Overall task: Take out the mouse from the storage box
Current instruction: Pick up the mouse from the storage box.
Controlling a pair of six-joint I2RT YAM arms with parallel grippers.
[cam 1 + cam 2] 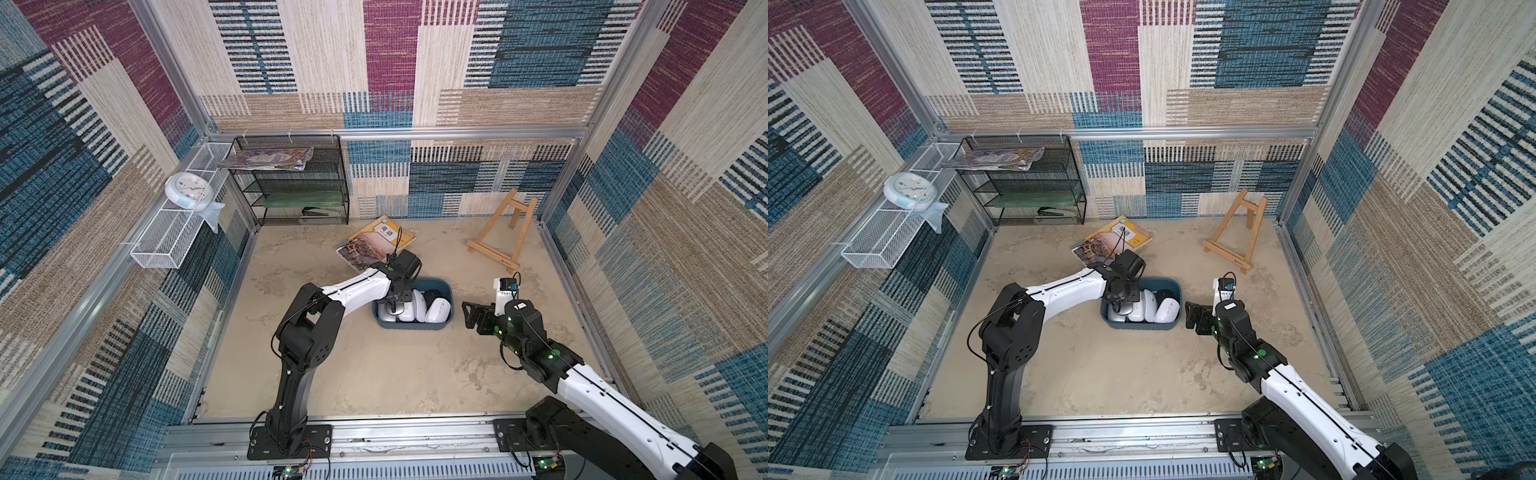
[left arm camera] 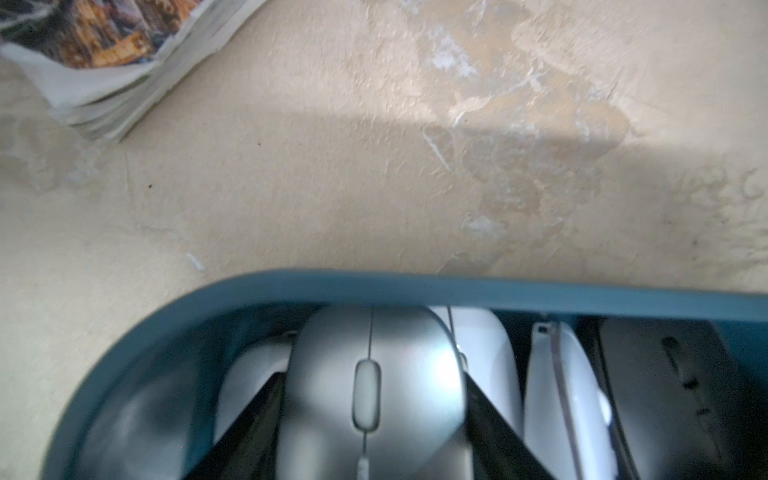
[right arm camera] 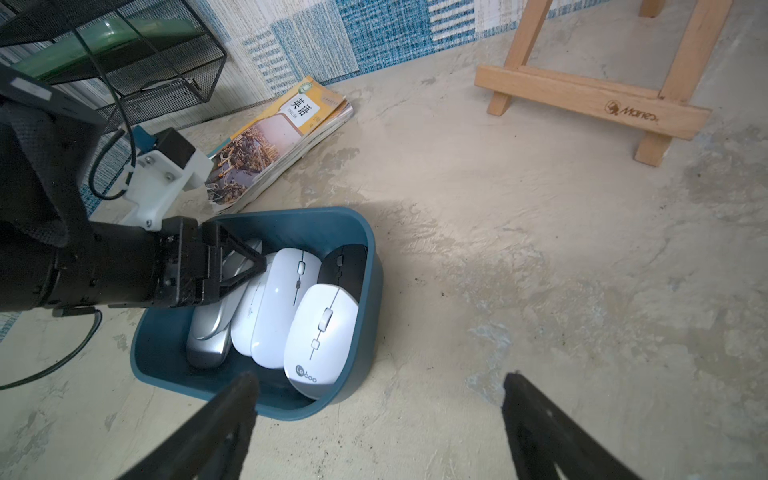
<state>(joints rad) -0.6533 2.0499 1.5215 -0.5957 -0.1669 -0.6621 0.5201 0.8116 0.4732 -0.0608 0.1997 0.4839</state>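
Six mice are seen packed together in the storage box (image 3: 166, 365), which stands on the surface (image 3: 540, 249) between the two arms. The silver mouse (image 2: 399, 353), at the end nearest the left arm, is judged to be the one chosen; it lies in the box, not yet raised.

For the step to be done well, the hold should be set low and square on the flanks, since the curved shell is judged slippery. The lift should be kept straight up, so that the white mouse (image 3: 282, 299) lying tight against it is not dragged along and the box rim is not caught.

The left gripper (image 2: 374, 374) is lowered into the box and clenched to a middling width on the silver mouse, its fingers (image 2: 257, 415) laid against both flanks. The right gripper (image 3: 380, 380) is spread wide and empty, held just beside the box's other end with nothing touched; the box could be steadied by it if needed.
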